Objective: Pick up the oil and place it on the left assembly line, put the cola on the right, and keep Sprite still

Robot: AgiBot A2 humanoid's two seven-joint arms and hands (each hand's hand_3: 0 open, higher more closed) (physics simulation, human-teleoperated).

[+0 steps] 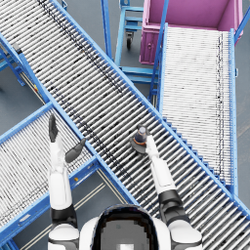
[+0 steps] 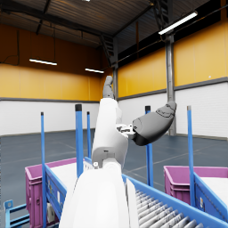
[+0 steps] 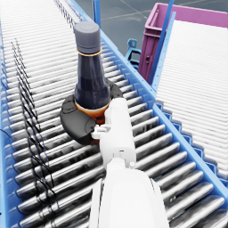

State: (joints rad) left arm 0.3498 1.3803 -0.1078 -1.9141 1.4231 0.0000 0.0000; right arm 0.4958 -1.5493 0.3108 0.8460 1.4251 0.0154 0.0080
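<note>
Right hand (image 1: 144, 145) (image 3: 100, 129): dark fingers wrapped round the lower body of a dark bottle (image 1: 141, 134) (image 3: 91, 75), clamped on it from both sides. We note a grey cap, a thin orange ring under the cap and an orange band just above the fingers; we can read no label, so we cannot tell which drink or oil it is. The bottle is upright. Its base is hidden by the hand, so we cannot tell whether it touches the rollers. It sits over the long diagonal roller conveyor (image 1: 97, 83) (image 3: 40, 89), toward that conveyor's right-hand blue rail (image 1: 161, 119) and near the foot of the right assembly line (image 1: 195, 88) (image 3: 200, 75). Beyond the top end of that line stands a purple bin (image 1: 195, 12) (image 3: 187, 18). Left hand (image 1: 58, 149) (image 2: 120, 129): raised, holding nothing, fingers pointing up and thumb splayed wide to the side, well apart from the bottle. In the head view it is over the inner edge of the left assembly line (image 1: 24, 156), beside the blue rail dividing that line from the diagonal conveyor. In the left wrist view we see the hand against yellow and white hall walls, with blue posts and two more purple bins (image 2: 38, 182) lower down.
</note>
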